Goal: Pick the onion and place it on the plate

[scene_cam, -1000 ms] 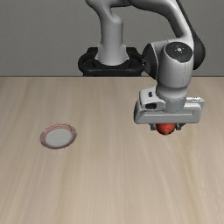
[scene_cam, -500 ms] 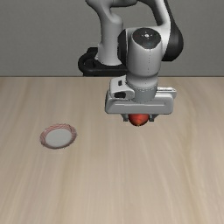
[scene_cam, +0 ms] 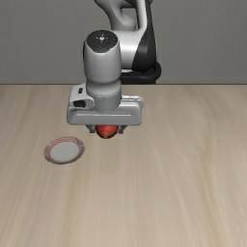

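The bare wooden table fills the foreground. Toward the exterior view's left lies the small plate, flat on the wood. Just to its right and a little farther back, the gripper points straight down, its jaws closed around the red onion, which sits near the plate but apart from it. Behind rises the arm.
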